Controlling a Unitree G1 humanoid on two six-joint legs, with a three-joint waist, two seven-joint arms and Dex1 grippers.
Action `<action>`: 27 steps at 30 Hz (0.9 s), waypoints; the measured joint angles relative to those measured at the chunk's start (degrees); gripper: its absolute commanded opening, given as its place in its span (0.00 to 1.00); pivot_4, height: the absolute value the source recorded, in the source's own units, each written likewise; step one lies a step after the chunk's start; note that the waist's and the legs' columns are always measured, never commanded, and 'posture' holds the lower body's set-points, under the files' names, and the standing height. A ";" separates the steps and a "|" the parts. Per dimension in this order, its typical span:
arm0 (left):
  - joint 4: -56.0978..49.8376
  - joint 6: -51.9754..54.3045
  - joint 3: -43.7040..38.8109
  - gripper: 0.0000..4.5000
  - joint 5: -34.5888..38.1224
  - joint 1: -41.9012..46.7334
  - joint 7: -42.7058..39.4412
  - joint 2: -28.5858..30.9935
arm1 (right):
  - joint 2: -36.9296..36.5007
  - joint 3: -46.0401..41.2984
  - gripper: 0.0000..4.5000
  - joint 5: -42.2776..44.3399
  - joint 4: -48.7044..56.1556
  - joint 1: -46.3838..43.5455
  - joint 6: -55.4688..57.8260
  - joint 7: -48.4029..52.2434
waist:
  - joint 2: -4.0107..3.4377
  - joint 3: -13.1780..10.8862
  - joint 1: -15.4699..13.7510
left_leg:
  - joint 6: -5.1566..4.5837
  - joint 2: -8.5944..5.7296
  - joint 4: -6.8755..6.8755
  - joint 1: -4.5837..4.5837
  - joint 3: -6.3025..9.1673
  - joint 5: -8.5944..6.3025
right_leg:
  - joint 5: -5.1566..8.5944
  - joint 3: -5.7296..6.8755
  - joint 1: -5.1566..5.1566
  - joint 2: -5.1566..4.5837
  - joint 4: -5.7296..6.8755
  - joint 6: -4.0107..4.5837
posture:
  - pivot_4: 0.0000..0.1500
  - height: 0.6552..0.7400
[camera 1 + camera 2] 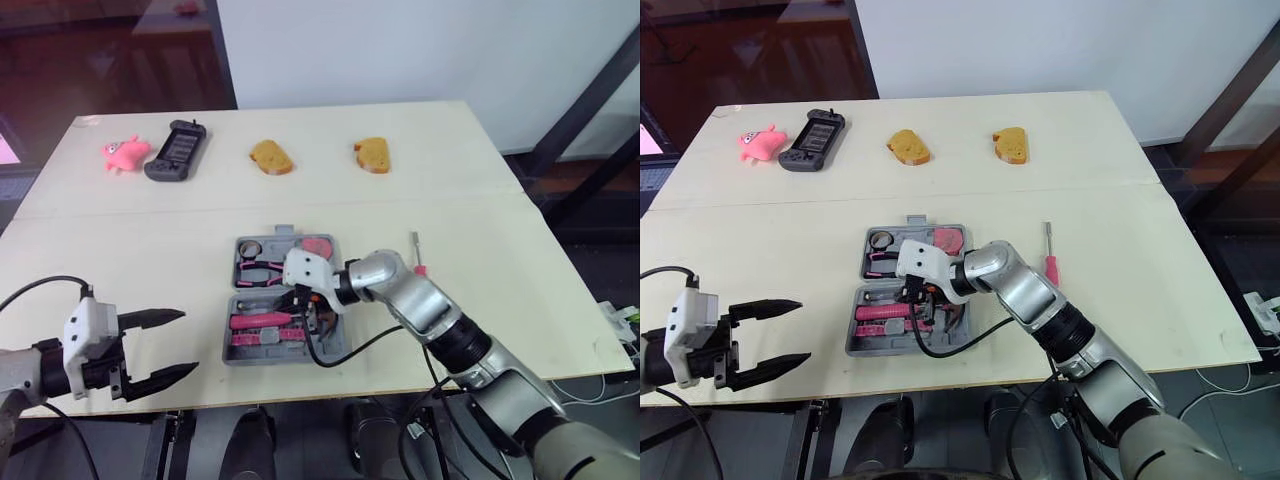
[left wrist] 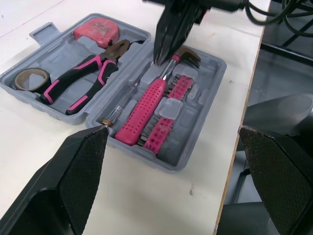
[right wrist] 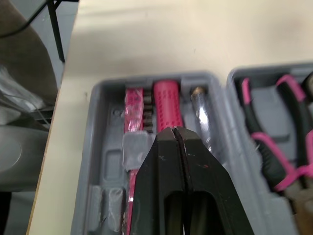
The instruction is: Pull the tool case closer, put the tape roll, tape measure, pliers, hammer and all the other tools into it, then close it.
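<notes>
— Pale table [image 1: 120, 250], and the tool case [image 2: 203, 110] sits close to its near edge, so mind your right gripper [image 3: 174, 132]. Its fingers are pressed together, pinching nothing, with the tips just over the hammer [image 2: 146, 105] in the case's near half.

— Press down there and you could lever the hammer off the bit rack [image 2: 168, 120], or shove the whole case toward that near edge.

— Your wrist cable [image 1: 935, 353] drapes over the case's near rim. It may snag when you fold the case shut.

— Further out, pliers [image 2: 80, 81], tape roll [image 2: 32, 78] and tape measure [image 2: 96, 29] lie in the far half. The red screwdriver [image 1: 1049, 258] lies on the table just right of the case. Close now and you leave it out.

— Your left gripper [image 1: 190, 342], fingers spread, hangs off the near left corner, well apart from the case. You can't steady anything from there.
</notes>
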State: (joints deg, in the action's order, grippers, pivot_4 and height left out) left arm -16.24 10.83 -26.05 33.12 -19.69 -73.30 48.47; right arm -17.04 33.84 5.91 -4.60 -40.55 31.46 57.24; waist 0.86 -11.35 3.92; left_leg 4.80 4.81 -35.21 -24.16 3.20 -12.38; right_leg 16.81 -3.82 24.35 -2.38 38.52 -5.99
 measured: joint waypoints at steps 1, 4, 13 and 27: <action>0.00 -0.05 0.00 1.00 -0.01 -0.27 -0.01 0.00 | 0.33 0.24 0.01 -0.33 -1.40 0.00 -0.51 -0.01 | 0.00 0.00 0.00 | 0.00 0.00 0.00 0.00 0.00 0.00 | 0.00 0.00 0.00 0.00 0.00 0.00 | 1.00 1.00; -0.04 -0.10 0.00 1.00 -0.04 -0.87 0.00 -0.01 | 0.99 0.61 0.01 -1.28 -4.07 0.02 -1.87 0.01 | 0.00 0.00 0.01 | 0.00 0.00 0.01 0.00 0.00 0.00 | 0.00 0.00 0.00 0.00 0.00 0.00 | 1.00 1.00; -0.10 -0.47 -0.02 1.00 -0.16 -1.98 0.97 -0.43 | 4.18 1.22 0.01 -4.56 -12.42 0.37 -8.14 0.40 | 0.07 0.06 0.08 | 0.00 0.01 0.08 0.36 0.00 0.00 | 0.00 0.00 -0.29 0.02 0.01 0.00 | 1.00 1.00; -0.09 -1.12 -0.01 1.00 -0.19 -2.33 1.31 -0.49 | 6.93 -1.58 0.01 -4.80 -16.37 0.89 -4.60 1.98 | 0.17 0.59 0.07 | 0.00 0.01 0.19 1.08 0.00 -0.02 | 0.06 0.00 -1.04 0.02 -0.10 0.05 | 1.00 1.00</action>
State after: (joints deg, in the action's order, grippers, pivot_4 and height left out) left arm -16.33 9.71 -26.06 32.93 -22.03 -71.99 47.99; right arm -10.11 32.27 1.12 -20.97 -39.65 26.86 59.22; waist 1.03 -10.76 3.99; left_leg 4.80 4.82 -35.01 -23.08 3.20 -12.40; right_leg 16.87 -3.82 23.31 -2.36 38.42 -5.94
